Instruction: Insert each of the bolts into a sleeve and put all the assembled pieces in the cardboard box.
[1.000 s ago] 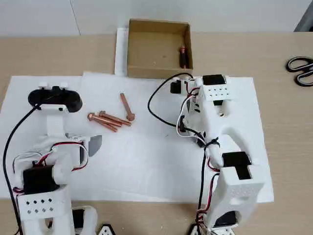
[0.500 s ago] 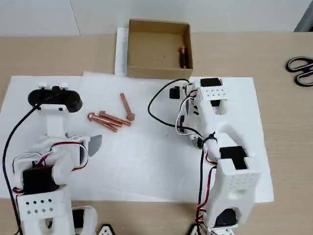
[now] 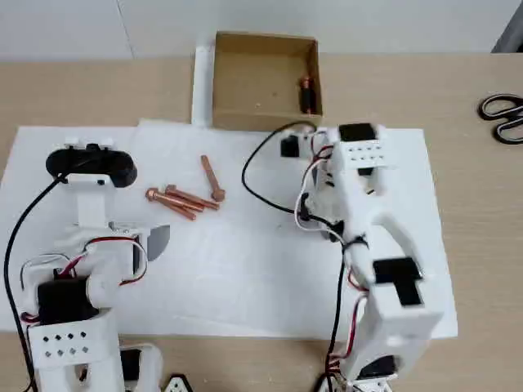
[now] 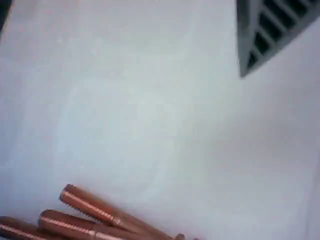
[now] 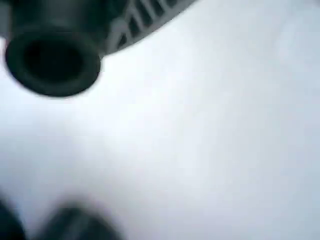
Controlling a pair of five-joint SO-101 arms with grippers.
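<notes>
Currently: one sleeve in the right tool, four bolts lying loose

Right tool (image 3: 301,148) is hanging over the right middle part of the white sheet (image 3: 245,278), well short of the cardboard box (image 3: 245,82). It is closing on a black sleeve (image 3: 290,147). In the right wrist view that sleeve is presenting its open end to the camera, pressed against a grey finger (image 5: 145,20). Dark shapes at the edge of that view are too blurred to identify.

Left tool (image 3: 157,237) is sitting over the left part of the sheet, close to the bolts. How far it is open cannot be told.

Four copper bolts (image 3: 181,200) are lying loose on the sheet between the two arms. Three are bunched side by side and the fourth is lying at an angle just beside them.

One assembled piece (image 3: 306,94), a bolt in a black sleeve, is lying inside the box along its right wall.

A black cable (image 3: 257,175) is looping from the right arm across the sheet. Scissors (image 3: 502,114) are lying on the bench (image 3: 82,90) at the far right, well apart from the work.
</notes>
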